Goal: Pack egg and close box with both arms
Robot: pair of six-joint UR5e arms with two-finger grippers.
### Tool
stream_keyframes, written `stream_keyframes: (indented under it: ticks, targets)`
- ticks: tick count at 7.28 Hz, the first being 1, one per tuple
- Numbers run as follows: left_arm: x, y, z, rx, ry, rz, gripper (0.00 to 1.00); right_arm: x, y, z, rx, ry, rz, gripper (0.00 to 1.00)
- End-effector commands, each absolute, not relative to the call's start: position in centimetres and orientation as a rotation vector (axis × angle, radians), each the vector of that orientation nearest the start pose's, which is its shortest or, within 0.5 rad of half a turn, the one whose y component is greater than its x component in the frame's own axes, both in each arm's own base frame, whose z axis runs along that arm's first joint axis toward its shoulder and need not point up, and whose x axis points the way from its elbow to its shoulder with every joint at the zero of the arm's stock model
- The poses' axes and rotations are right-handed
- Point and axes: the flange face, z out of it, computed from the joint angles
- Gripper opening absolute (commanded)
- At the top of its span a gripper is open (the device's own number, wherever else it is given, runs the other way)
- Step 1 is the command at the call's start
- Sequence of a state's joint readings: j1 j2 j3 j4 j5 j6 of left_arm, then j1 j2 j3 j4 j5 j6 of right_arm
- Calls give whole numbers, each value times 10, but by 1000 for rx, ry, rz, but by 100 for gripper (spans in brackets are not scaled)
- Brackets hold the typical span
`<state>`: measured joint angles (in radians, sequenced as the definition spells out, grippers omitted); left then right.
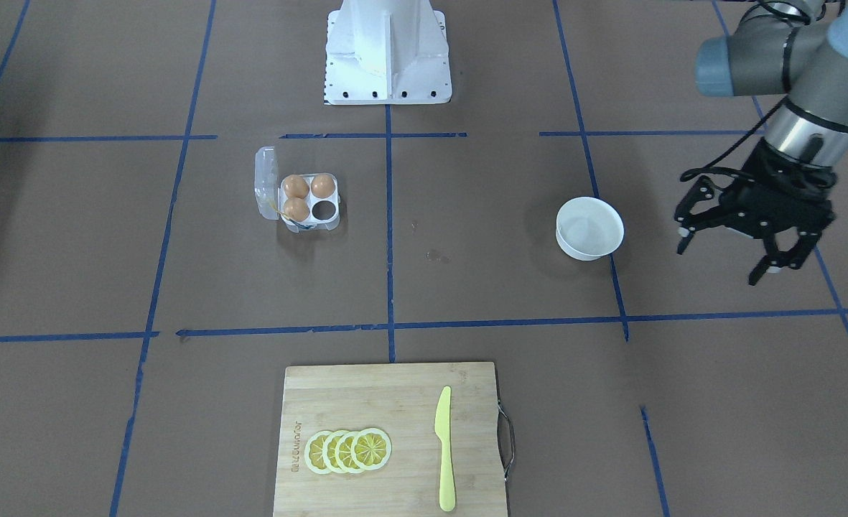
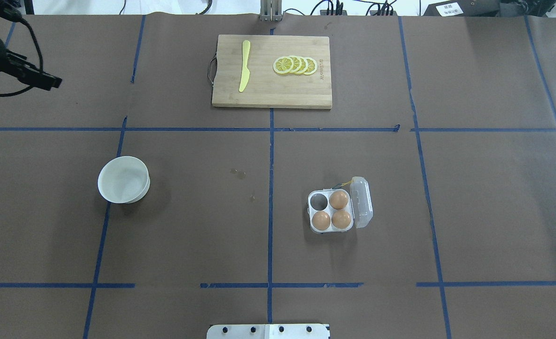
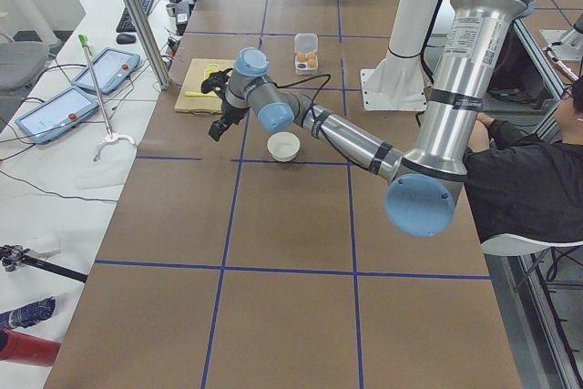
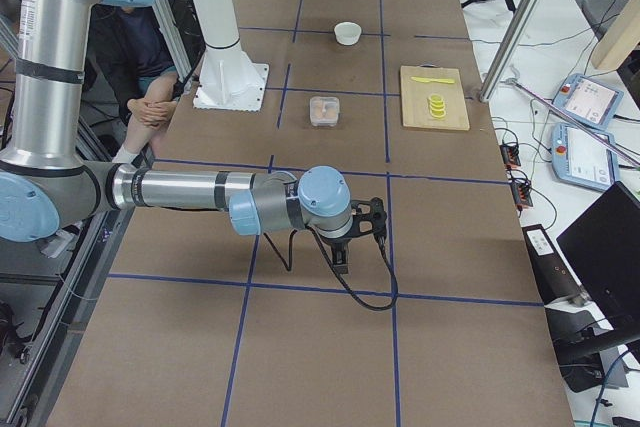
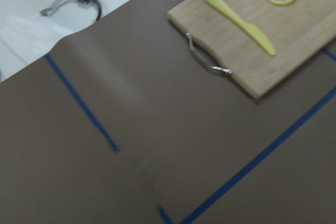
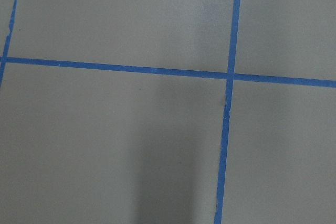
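The box [image 2: 330, 211] stands right of the table's middle with its clear lid [image 2: 361, 201] hinged open to the right. Three orange-brown eggs [image 2: 338, 199] fill three cells; the far left cell [image 2: 319, 201] is empty. No loose egg shows. The box also shows in the front view [image 1: 329, 217]. My left gripper [image 1: 721, 258] hangs open and empty above the table, beside the white bowl [image 1: 589, 228] and far from the box. My right gripper [image 4: 345, 247] shows only in the right side view, low over the near table end; it is open.
The white bowl [image 2: 124, 179] looks empty. A bamboo cutting board [image 2: 259, 96] at the far edge carries lemon slices [image 2: 295, 65] and a yellow knife [image 2: 244, 66]. The white pedestal base [image 1: 388, 50] stands at the robot's side.
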<state>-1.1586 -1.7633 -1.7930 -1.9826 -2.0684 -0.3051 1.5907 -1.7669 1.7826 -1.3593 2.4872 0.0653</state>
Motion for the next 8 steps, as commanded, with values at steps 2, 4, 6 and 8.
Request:
stream_keyframes:
  ticks: [2,4,6,8]
  targets:
    - [42,-557,540,346,618,249,100,62,-418,609,190,-918,-27,100]
    - [-1,-542,578,81,601,106,100,62,-417,609,189,-919,-23,100]
    - [-77,-497,624,72,622,142,100,62,-417,609,188,-924,-23,100]
    - [-114,-459,644,108,792,105,100,61,-418,604,192,-928,-22,100]
